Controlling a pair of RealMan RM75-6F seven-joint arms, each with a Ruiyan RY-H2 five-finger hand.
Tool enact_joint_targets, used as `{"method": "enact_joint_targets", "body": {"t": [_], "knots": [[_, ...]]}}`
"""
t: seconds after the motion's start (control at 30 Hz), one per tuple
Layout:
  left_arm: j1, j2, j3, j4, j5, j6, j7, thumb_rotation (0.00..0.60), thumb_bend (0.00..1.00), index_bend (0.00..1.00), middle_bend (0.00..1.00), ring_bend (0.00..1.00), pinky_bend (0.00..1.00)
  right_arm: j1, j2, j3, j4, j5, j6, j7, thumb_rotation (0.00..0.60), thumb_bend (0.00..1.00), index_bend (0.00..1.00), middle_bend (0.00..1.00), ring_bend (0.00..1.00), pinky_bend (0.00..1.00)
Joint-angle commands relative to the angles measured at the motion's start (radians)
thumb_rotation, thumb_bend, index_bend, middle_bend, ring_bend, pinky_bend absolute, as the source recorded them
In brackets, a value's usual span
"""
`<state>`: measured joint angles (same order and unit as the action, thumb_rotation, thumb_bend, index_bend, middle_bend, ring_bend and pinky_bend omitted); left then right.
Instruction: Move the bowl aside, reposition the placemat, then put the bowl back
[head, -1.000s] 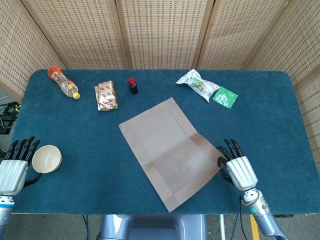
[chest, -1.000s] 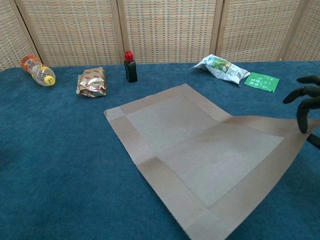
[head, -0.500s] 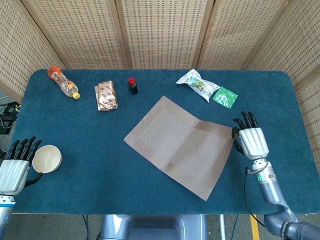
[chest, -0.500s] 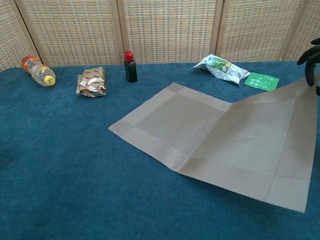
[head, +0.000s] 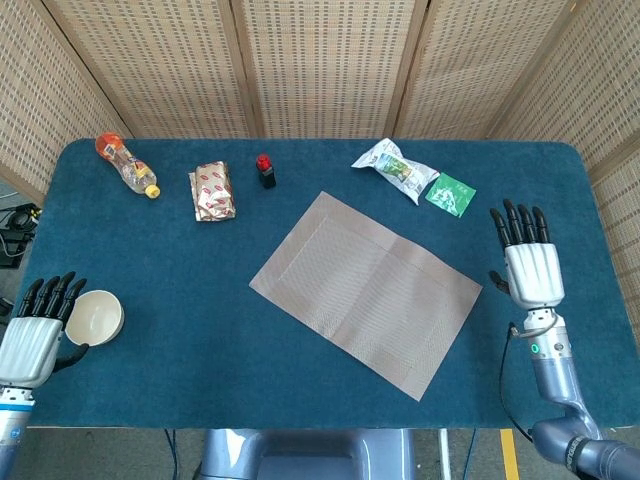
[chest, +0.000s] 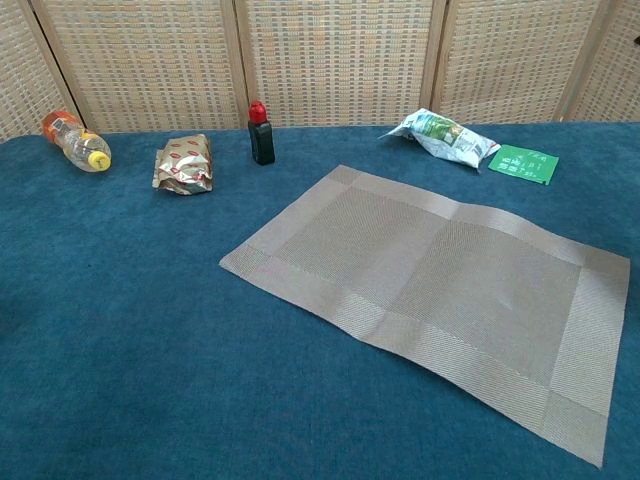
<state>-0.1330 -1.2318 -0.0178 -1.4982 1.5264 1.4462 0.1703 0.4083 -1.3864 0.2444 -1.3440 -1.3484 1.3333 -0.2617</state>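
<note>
Right hand (head: 527, 262): fingers extended and apart, holding nothing, raised above the table to the right of the placemat's right corner, not touching it. Out of frame in the chest view.

Left hand (head: 30, 332): at the near-left table edge, fingers extended and slightly apart; the thumb side hovers over the bowl (head: 93, 317). It does not grip the bowl.

Surface: blue cloth-covered table (head: 180, 290), woven wicker screen panels (head: 320, 60) behind it.

Placemat (head: 365, 290): grey-brown, flat on the cloth at centre, rotated at an angle to the table edges. Bowl, white, is well apart from it at the near-left.

Along the far edge, left to right: plastic bottle (head: 126, 166) on its side, foil snack pack (head: 212, 190), small dark bottle with red cap (head: 265, 171) upright, white crinkled packet (head: 395, 168), green sachet (head: 451, 194).
</note>
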Motion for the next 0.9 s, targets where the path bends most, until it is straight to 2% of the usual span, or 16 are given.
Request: {"method": "enact_joint_targets", "body": {"t": [0.03,0.2,0.33,0.47,0.7,0.9], "knots": [[-0.005,-0.003,0.0,-0.003,0.002,-0.005,-0.004,0.6,0.18,0.0,0.0,0.0,0.0,-0.06,0.022,-0.026,-0.042,-0.027,0.081,0.057,0.6,0.24,0.04,0.0,0.0,0.0],[-0.026,0.0,-0.01,-0.028,0.01,-0.019,0.001,0.6,0.05,0.0,0.0,0.0,0.0,-0.157,0.05,-0.085,-0.121,-0.115,0.221,0.19,0.6,0.17,0.04,0.0,0.0,0.0],[-0.061,0.007,-0.031,-0.063,0.011,-0.048,0.04,0.6,0.04,0.0,0.0,0.0,0.0,-0.221,0.068,-0.135,-0.143,-0.189,0.315,0.217,0.6,0.16,0.03,0.0,0.0,0.0],[-0.103,0.006,-0.056,-0.103,0.009,-0.081,0.092,0.6,0.05,0.0,0.0,0.0,0.0,-0.256,0.074,-0.163,-0.132,-0.234,0.365,0.22,0.6,0.16,0.02,0.0,0.0,0.0],[-0.196,-0.053,-0.1,-0.172,-0.027,-0.181,0.213,0.6,0.05,0.0,0.0,0.0,0.0,-0.274,0.086,-0.164,-0.129,-0.265,0.395,0.25,0.6,0.16,0.02,0.0,0.0,0.0],[-0.3,-0.146,-0.151,-0.16,-0.091,-0.282,0.346,0.6,0.06,0.04,0.0,0.0,0.0,-0.275,0.098,-0.157,-0.131,-0.251,0.37,0.294,0.6,0.16,0.02,0.0,0.0,0.0]]}}
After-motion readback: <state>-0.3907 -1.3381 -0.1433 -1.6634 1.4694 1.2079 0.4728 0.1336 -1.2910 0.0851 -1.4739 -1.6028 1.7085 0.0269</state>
